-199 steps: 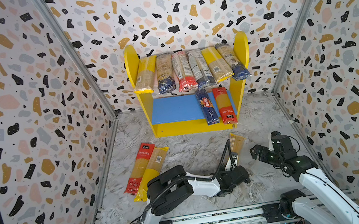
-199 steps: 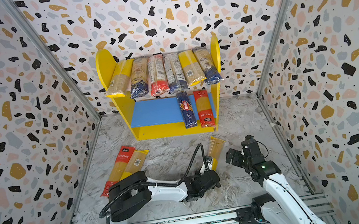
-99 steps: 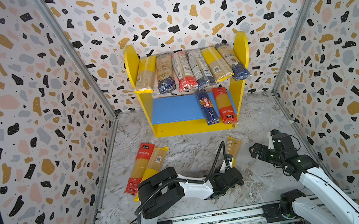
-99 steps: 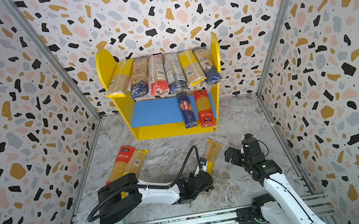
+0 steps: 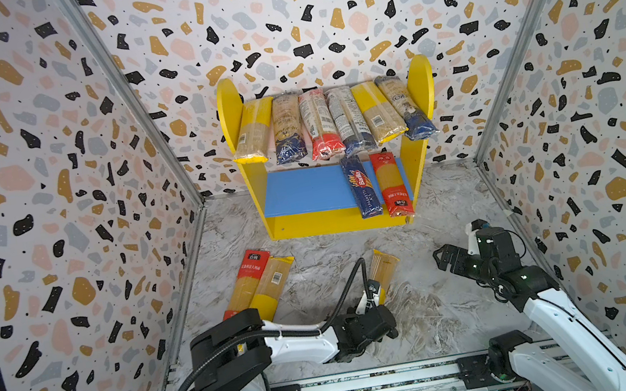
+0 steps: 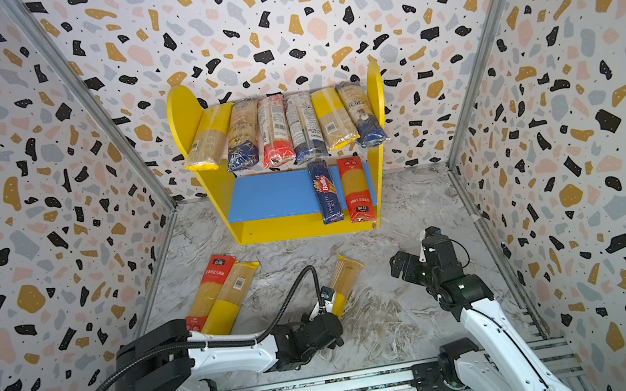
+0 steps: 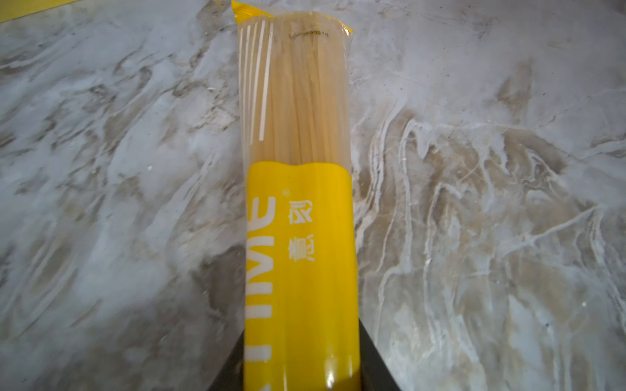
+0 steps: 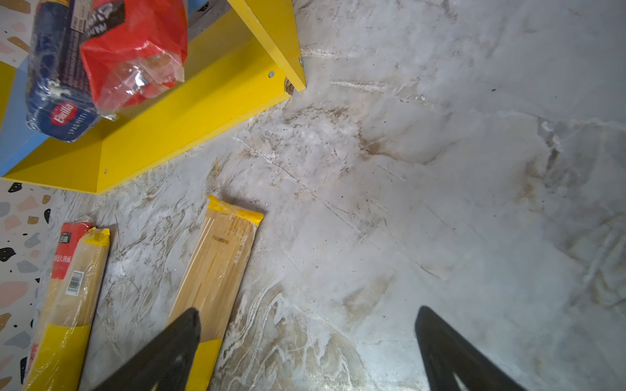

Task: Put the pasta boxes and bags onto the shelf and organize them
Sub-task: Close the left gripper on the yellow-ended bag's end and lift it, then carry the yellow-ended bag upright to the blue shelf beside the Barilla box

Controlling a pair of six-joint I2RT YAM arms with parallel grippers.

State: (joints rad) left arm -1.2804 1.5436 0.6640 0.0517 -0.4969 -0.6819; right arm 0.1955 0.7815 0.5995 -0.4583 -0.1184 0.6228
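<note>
Levelness should be ensured when the yellow-ended spaghetti pack (image 5: 384, 266), gripped at its near end by the left claw (image 5: 374, 300) near the desk's (image 5: 427, 326) front edge, is carried to the blue lower board (image 5: 302, 192) of the shelf (image 5: 320, 225); the right claw (image 8: 306, 315) is seen open, empty.

Terrazzo-patterned walls (image 5: 31, 205), grey marbled floor (image 5: 312, 255), metal rail (image 5: 373, 383) in front

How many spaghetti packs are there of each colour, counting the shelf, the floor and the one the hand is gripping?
Yellow packs: 4 (left hand grips one yellow pack)
Red packs: 3
Blue packs: 4
Total: 11
</note>
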